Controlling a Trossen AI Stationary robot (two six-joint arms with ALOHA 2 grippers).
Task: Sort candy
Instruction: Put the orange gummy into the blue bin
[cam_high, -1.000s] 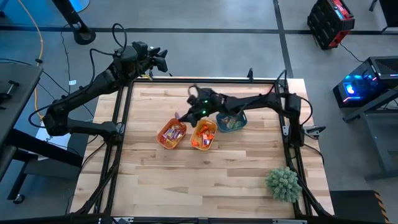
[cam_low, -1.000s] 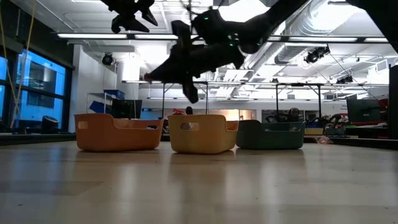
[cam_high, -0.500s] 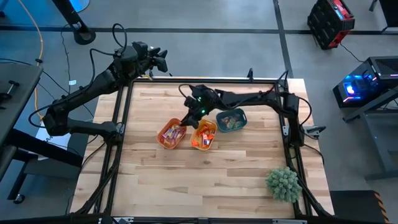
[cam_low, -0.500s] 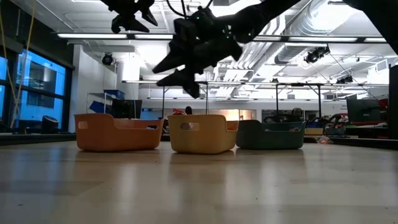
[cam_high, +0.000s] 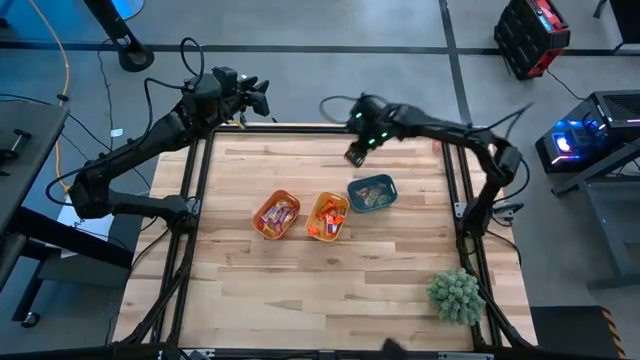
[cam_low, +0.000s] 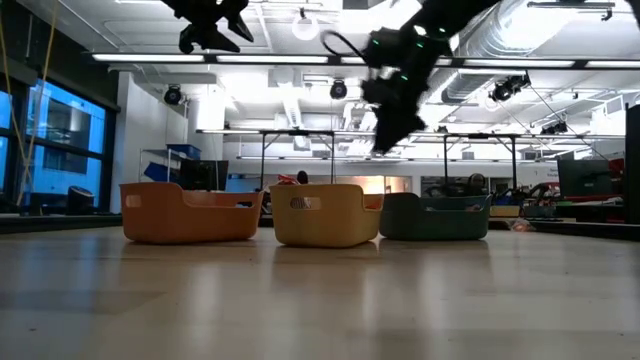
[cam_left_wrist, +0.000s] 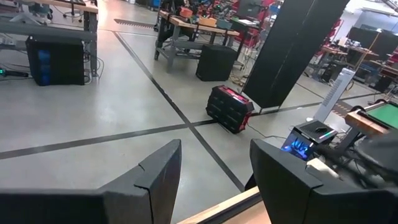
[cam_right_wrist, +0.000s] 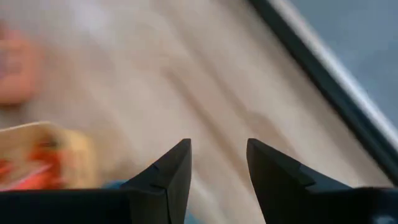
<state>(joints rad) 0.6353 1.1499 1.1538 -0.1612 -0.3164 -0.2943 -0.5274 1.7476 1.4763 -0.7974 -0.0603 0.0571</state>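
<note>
Wooden planks make up the counter (cam_high: 330, 280), and three small bins sit in a row at its centre. Candy (cam_high: 277, 215) fills the orange bin (cam_high: 275, 216) and the yellow-orange bin (cam_high: 327, 217); the blue bin (cam_high: 372, 194) holds a few pieces too. In the high view the right gripper (cam_high: 355, 155) hangs just above and left of the blue bin, fingers apart with nothing between them. All the candy lies below it, so it is the nearer arm. The left gripper (cam_high: 262, 100) waits off the counter at upper left, fingers parted and empty. No legible label or writing shows on the bins or wrappers.
</note>
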